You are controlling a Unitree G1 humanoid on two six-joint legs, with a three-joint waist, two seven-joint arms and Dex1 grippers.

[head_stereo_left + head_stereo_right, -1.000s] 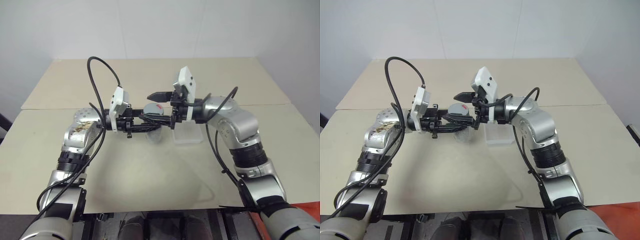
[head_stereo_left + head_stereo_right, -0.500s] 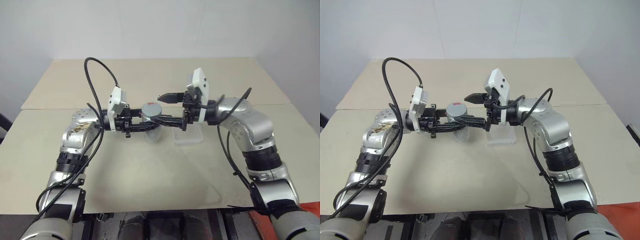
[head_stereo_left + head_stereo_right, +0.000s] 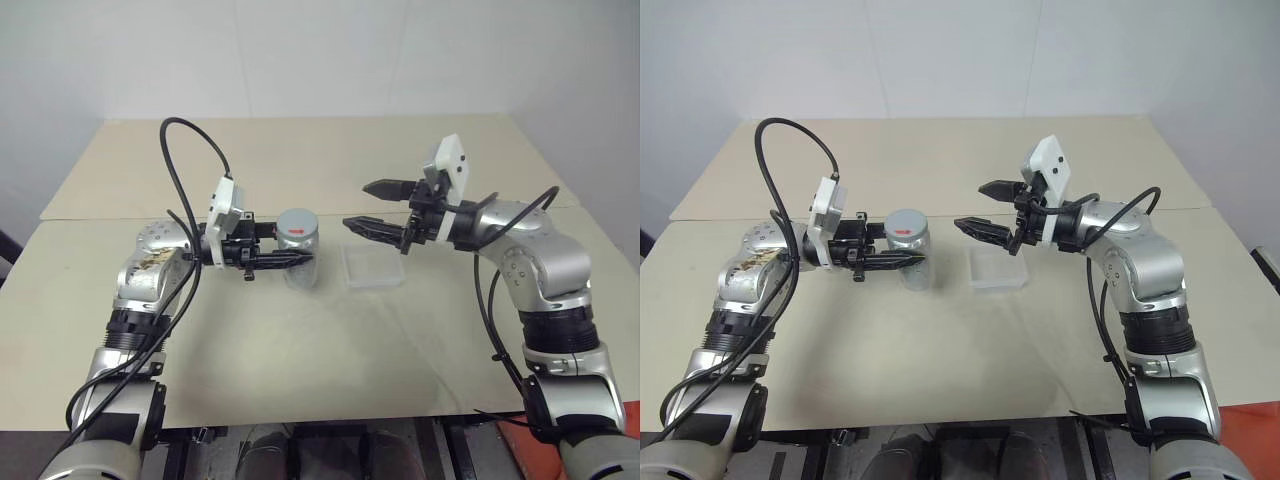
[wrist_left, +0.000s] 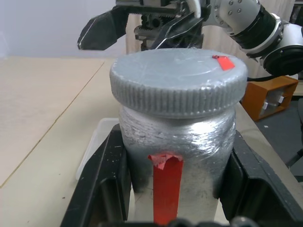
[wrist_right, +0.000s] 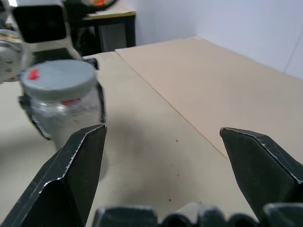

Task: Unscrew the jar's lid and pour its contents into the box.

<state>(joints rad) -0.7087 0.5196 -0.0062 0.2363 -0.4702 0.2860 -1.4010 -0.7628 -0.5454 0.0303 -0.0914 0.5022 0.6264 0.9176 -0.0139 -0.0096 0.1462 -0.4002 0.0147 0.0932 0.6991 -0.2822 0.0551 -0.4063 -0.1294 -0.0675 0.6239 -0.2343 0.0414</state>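
Jar (image 3: 298,247) clamped in left gripper (image 3: 292,258) — right gripper (image 3: 372,206) backed off, seemingly empty.

Crinkled shiny see-through jar (image 4: 177,137); ribbed matt grey lid (image 4: 179,82); clear glossy plastic box (image 3: 372,266)

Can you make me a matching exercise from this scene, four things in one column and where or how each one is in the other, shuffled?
Things:
1. jar
2. lid
3. box
4. right gripper

States:
A. open, holding nothing, in the air above the box
B. clamped between the left gripper's black fingers
C. lying on the table beside the jar
D. sitting on top of the jar, with a red mark

Pairs: 1-B, 2-D, 3-C, 4-A
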